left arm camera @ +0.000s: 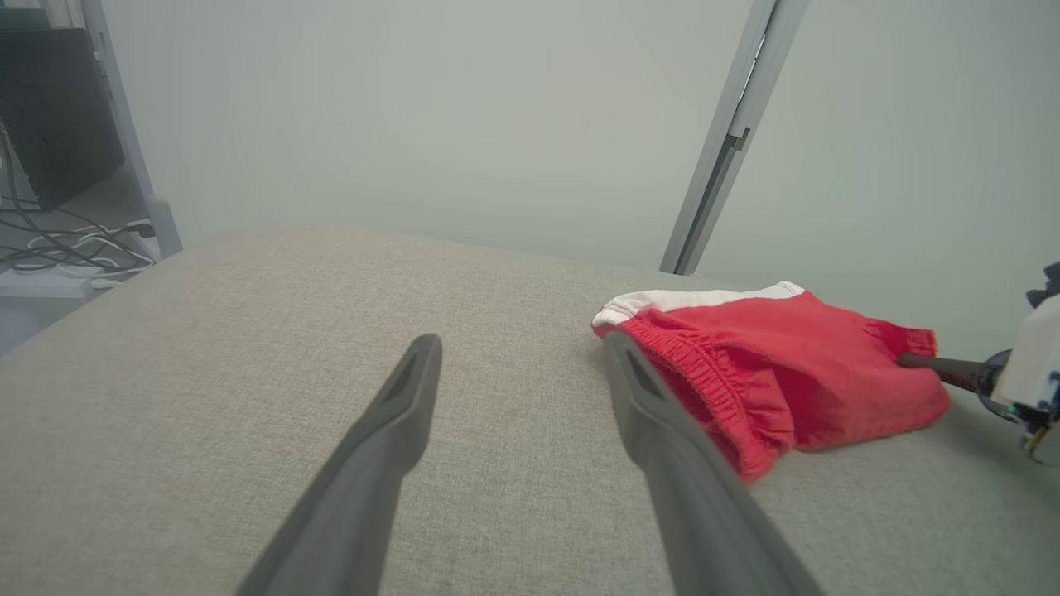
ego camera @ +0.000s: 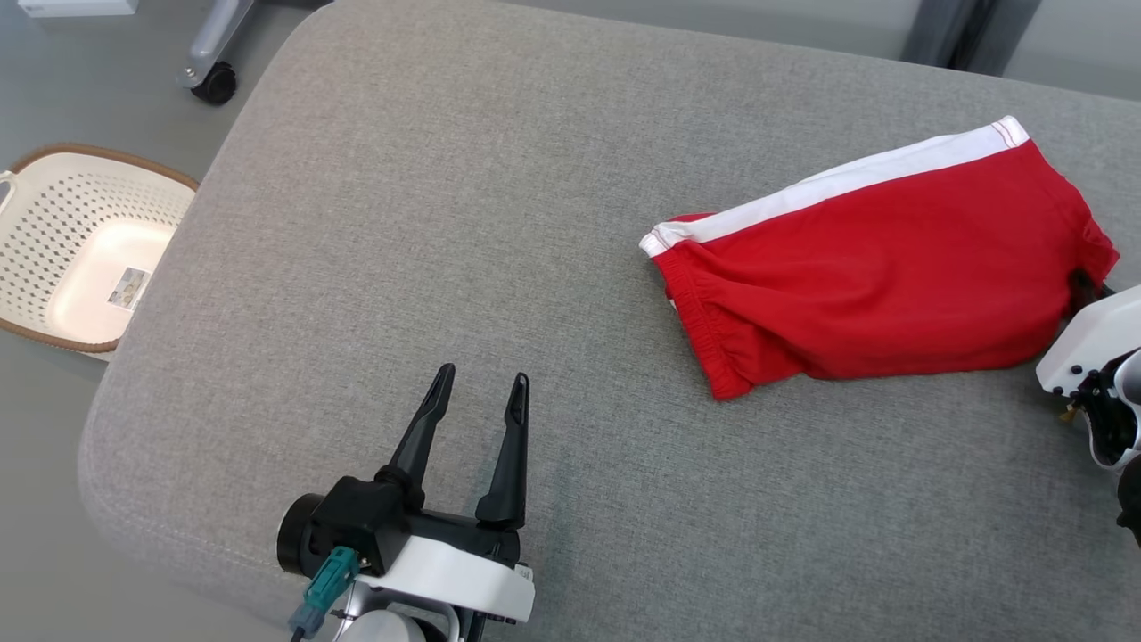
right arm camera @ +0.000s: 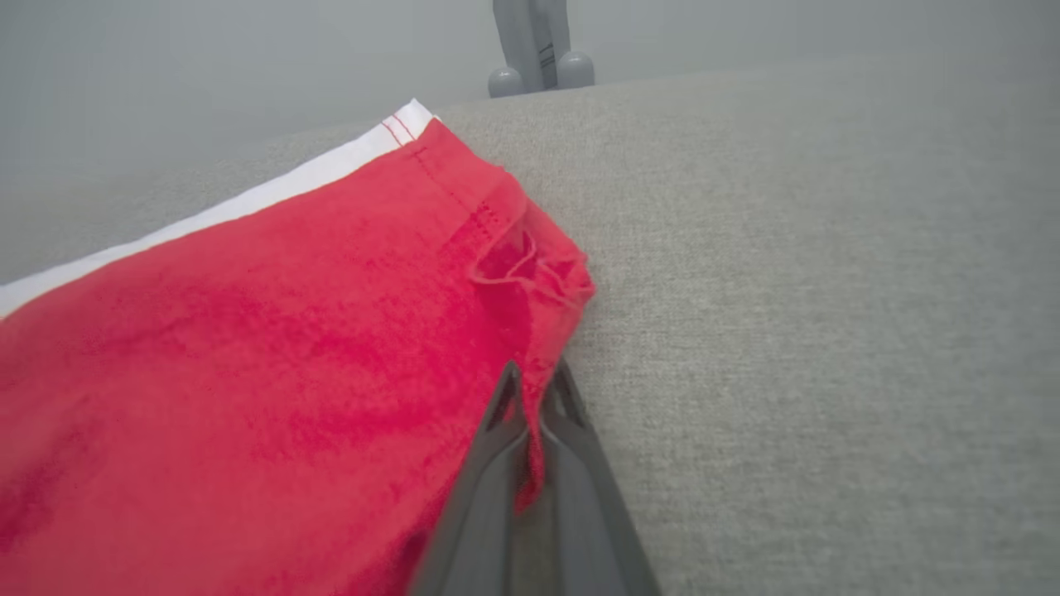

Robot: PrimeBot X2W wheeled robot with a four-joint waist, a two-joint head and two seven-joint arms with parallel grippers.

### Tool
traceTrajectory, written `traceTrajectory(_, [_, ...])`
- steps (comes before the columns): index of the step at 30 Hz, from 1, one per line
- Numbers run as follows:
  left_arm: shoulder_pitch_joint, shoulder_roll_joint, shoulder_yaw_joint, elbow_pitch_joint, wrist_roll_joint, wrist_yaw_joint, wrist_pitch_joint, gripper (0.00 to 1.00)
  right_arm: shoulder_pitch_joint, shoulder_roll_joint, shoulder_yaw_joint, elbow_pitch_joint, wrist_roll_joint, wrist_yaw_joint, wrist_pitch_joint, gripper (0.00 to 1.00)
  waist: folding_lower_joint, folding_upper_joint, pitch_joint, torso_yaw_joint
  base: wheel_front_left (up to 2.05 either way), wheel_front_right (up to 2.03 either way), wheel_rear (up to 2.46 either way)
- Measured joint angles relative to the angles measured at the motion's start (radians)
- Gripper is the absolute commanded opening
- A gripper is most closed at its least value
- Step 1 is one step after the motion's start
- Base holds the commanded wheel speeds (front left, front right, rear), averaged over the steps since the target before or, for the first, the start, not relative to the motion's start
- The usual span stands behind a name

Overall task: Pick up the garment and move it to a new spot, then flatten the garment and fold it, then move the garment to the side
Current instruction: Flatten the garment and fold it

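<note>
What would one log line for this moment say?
right pincer: shut on red shorts edge | left pincer: open, idle | garment: lying on grey cushion

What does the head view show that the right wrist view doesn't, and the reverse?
Head view, not right wrist view: the left gripper, open and holding nothing over the grey cushion, and a white perforated basket on the floor beside the cushion. Right wrist view, not head view: the right gripper with its fingertips pinched on a corner of the red garment. Both: the garment with its white stripe, lying on the cushion.
</note>
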Motion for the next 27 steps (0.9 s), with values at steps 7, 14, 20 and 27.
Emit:
traceTrajectory(7, [0.001, 0.0, 0.004, -0.001, 0.01, -0.003, 0.0, 1.0, 0.038, 0.0, 0.017, -0.052, 0.037, 0.0, -0.072, 0.0, 0.0, 0.0, -0.009, -0.033, 0.0, 0.0, 0.0])
traceTrajectory(14, [0.007, 0.0, 0.019, 0.001, 0.026, -0.012, 0.0, 1.0, 0.138, 0.015, 0.048, -0.154, 0.074, 0.0, -0.121, 0.0, 0.0, 0.0, -0.028, -0.103, 0.0, 0.0, 0.0])
traceTrajectory(20, [0.008, 0.0, 0.032, 0.0, 0.041, -0.013, 0.0, 1.0, 0.218, 0.004, -0.007, -0.27, 0.066, 0.0, -0.127, 0.0, 0.0, 0.0001, -0.043, -0.177, 0.0, 0.0, 0.0])
traceTrajectory(27, [0.009, 0.0, 0.041, 0.004, 0.048, -0.013, 0.0, 1.0, 0.343, 0.013, -0.133, -0.364, -0.005, 0.0, -0.128, 0.0, 0.0, 0.0001, -0.059, -0.251, 0.0, 0.0, 0.0])
